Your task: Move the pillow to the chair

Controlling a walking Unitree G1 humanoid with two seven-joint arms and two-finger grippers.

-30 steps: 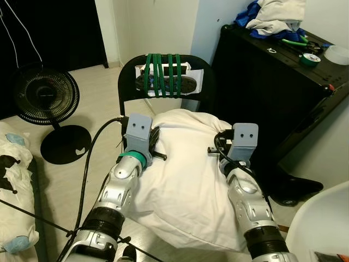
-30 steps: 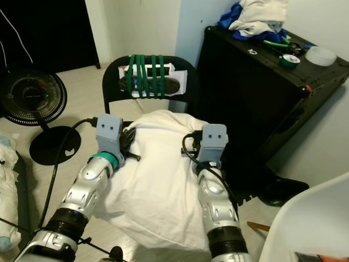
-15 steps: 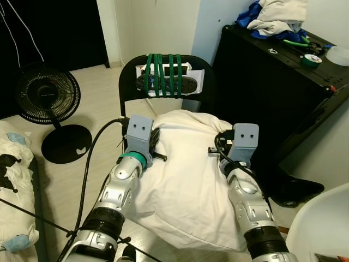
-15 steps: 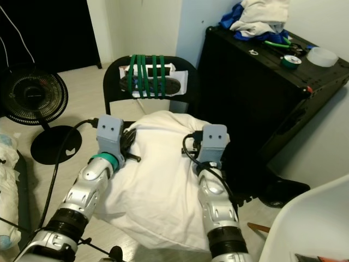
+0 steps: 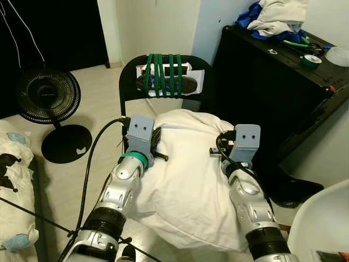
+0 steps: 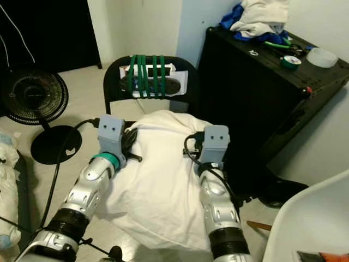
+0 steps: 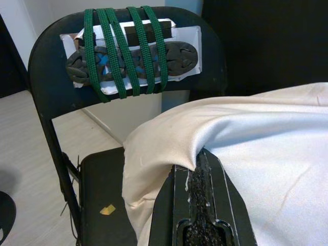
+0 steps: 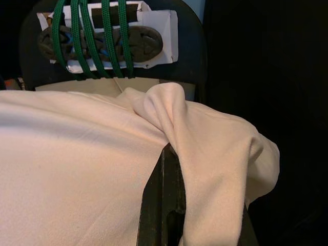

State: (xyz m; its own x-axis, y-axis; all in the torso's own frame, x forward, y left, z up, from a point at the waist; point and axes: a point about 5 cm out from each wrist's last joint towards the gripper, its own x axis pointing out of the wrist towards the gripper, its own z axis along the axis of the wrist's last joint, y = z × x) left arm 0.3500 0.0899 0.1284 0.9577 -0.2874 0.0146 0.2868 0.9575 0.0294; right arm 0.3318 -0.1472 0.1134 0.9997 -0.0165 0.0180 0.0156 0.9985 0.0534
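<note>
From the head view, the left gripper (image 5: 155,143) and right gripper (image 5: 222,146) carry the pillow (image 5: 188,180) between them, its far end over the chair (image 5: 163,82) just ahead, while each wrist view shows black fingers (image 7: 202,205) pinched closed on pillow fabric, so lowering and letting go seemingly remain.

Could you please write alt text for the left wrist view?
The left gripper fingers are shut on a fold of the white pillow, held above the seat of a black chair. Green cord wraps the chair back.
</note>
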